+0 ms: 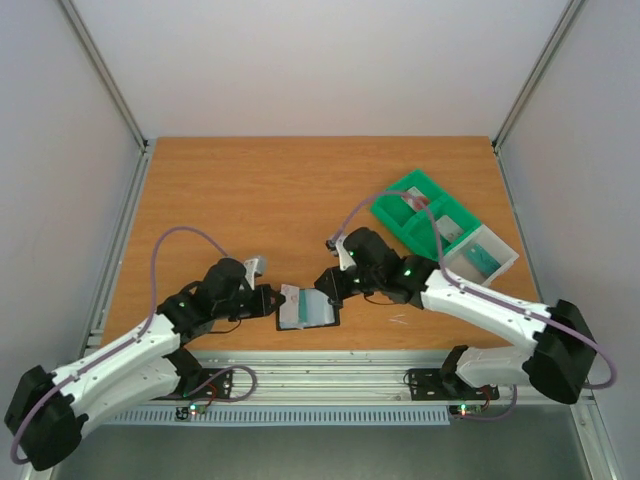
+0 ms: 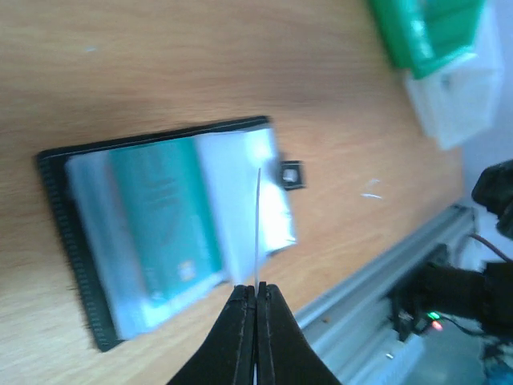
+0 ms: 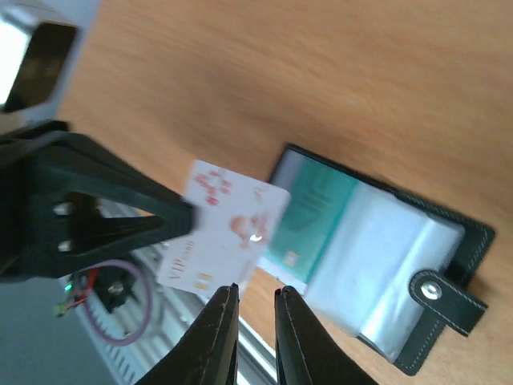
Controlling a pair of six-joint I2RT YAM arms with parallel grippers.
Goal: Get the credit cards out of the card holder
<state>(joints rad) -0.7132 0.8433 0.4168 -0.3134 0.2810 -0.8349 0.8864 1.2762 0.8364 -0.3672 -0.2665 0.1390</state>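
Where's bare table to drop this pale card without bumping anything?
Bare: the far stretch of the table, from the left wall across to the green tray. Crowded: near centre, where the left end effector and right end effector meet at the card holder.

We show the left arm (image 1: 110,362) and right arm (image 1: 480,305): white links between black joint housings. A mauve cable (image 1: 180,233) loops along each; green lamps (image 1: 408,271) dot the joints. The fingers (image 2: 236,337) are black and tapered, with triangular ribbing and pale screws (image 3: 60,210).
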